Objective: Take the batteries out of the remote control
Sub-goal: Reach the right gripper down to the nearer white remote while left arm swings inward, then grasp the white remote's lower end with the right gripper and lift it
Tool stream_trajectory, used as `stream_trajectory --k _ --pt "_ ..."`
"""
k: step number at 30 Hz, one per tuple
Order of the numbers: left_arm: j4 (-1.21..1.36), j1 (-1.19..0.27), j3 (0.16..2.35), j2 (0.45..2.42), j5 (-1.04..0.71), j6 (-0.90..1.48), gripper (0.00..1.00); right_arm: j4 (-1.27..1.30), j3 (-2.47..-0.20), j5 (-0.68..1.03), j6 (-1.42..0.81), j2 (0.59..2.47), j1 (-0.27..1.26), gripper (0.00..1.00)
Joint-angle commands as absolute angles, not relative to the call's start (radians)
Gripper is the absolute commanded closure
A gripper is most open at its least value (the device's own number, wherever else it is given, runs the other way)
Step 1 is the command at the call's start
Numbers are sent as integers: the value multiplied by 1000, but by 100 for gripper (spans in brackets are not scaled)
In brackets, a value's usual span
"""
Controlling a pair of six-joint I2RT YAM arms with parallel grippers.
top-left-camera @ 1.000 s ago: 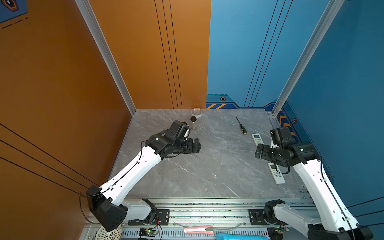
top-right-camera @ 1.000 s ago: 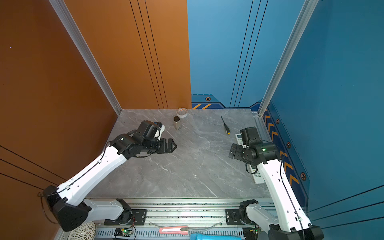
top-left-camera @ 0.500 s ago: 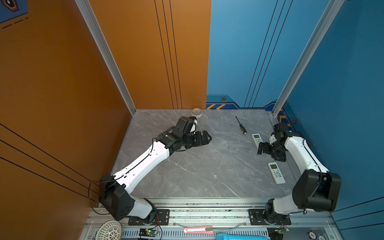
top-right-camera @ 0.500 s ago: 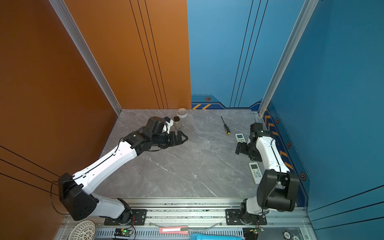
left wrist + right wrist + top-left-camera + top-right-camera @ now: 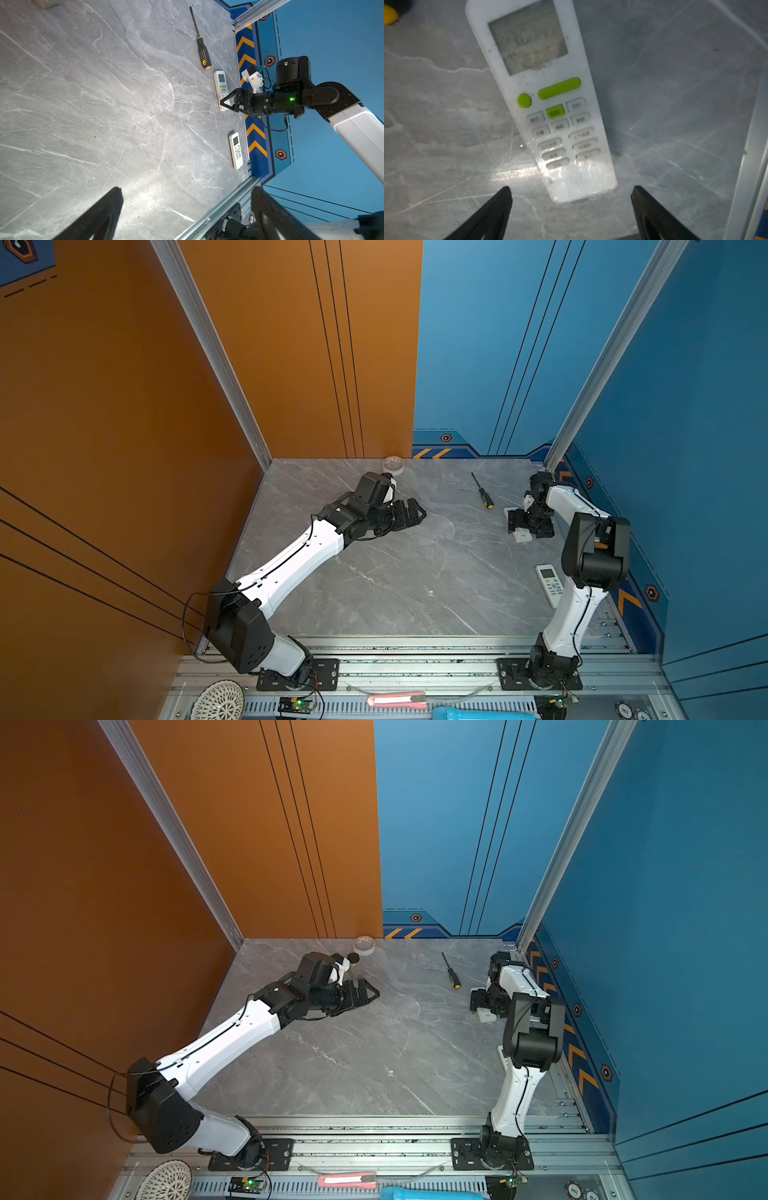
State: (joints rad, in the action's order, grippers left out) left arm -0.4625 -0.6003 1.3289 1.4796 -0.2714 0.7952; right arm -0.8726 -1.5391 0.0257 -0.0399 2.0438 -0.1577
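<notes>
Right tool (image 5: 571, 189), jaws spread, hovers over the button end of the remote (image 5: 542, 104). It lies buttons-up by the worktop's (image 5: 395, 580) right edge, near the far corner, close to the screwdriver (image 5: 482, 491). No batteries in sight, so they're likely inside, behind the back cover. Best play: centre the jaws across the narrow sides, pinch squarely, then flip it. Left tool (image 5: 415, 514) hangs spread and empty high above the middle of the worktop.
</notes>
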Motion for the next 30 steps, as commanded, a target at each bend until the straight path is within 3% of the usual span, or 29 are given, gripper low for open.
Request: stream_trajectory --k 1,11,21,30 --pt "-453 -585 1319 1502 -282 801 2 -873 -1591 -12 -15 2068 -153 10" --pt "-443 -559 1379 1559 -298 804 2 -867 -1581 -1 9 2117 -135 26" --pt "-424 -547 1432 1600 -330 817 2 -842 -1544 -54 29 2101 -87 60" --pt "-263 -531 1415 1585 -365 991 2 -709 -1408 -100 55 1842 78 63"
